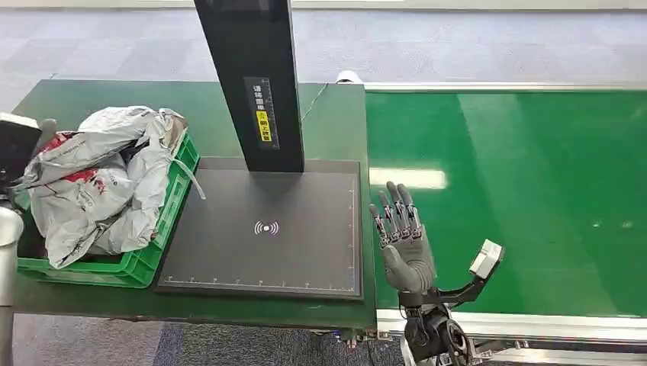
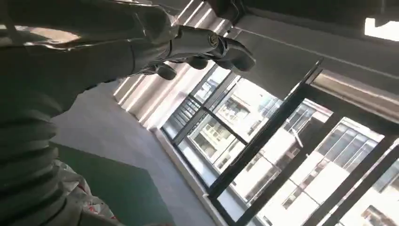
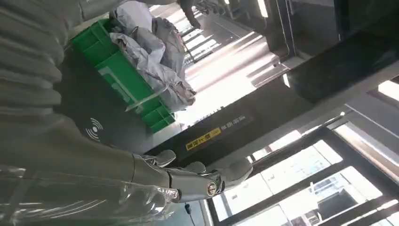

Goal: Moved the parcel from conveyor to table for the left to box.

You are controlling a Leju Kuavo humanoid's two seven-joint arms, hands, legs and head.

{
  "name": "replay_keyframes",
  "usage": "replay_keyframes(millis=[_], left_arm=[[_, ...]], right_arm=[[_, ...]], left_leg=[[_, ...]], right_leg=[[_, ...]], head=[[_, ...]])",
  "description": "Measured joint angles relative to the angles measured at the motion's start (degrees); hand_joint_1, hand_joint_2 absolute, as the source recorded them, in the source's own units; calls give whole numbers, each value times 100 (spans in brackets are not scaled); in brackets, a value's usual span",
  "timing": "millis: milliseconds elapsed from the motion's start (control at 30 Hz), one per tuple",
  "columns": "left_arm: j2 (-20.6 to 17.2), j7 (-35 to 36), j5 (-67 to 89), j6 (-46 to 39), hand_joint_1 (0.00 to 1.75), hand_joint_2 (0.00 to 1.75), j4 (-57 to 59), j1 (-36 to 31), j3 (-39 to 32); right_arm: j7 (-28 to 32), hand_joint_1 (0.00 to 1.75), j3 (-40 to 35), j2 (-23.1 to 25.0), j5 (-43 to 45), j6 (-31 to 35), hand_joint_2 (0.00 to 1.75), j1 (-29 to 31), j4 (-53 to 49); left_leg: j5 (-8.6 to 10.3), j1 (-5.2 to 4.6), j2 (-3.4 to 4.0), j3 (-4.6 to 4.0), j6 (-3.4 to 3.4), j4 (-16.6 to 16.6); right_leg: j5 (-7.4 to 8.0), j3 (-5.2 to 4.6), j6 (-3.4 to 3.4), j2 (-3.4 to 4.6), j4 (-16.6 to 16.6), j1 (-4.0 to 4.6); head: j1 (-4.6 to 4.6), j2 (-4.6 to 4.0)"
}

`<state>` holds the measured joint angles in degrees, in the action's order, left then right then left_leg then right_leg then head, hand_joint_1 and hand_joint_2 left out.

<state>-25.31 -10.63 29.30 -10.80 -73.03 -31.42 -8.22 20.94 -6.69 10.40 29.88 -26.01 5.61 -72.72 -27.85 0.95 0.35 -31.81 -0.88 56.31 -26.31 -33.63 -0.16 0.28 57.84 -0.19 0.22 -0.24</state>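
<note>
Conveyor (image 1: 519, 191) belt bare, parcels (image 1: 91, 179) heaped in the green crate (image 1: 145, 263).
Right hand (image 1: 403, 240) is held empty, fingers spread, at the scanner pad (image 1: 267, 229) edge; left hand (image 2: 207, 47) is seen released, grasping nothing.

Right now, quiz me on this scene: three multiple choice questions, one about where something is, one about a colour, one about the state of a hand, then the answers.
1. Where do the grey parcels lie?
A. on the conveyor belt
B. in the crate at the table's left end
C. on the black scanner pad

2. What colour is the crate?
A. green
B. blue
C. yellow

3. How is the right hand?
A. holding a parcel
B. pressing on the scanner pad
C. holding nothing, fingers stretched out

Answers:
1 B: the grey parcels are heaped in the crate on the left end of the table.
2 A: the crate's walls are bright green, in the head view and the right wrist view alike.
3 C: the right hand hangs at the edge of the conveyor belt, beside the scanner pad, with nothing in it.
</note>
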Motion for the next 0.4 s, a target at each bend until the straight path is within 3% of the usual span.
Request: replay_keyframes(millis=[167, 400], left_arm=[[344, -730, -1115, -373, 0, 175, -851, 506, -83], [1321, -1143, -2169, 736, 0, 175, -1949, 1786, 199]], right_arm=[[99, 0, -9, 0, -53, 70, 175, 8, 2], [500, 0, -90, 2, -1448, 823, 175, 12, 2]], left_leg=[[-1, -6, 0, 0, 1, 0], [-5, -19, -1, 1, 5, 0]], right_leg=[[-3, 1, 2, -1, -1, -7], [-3, 1, 3, -1, -3, -19]], head=[[0, 0], [-2, 0]])
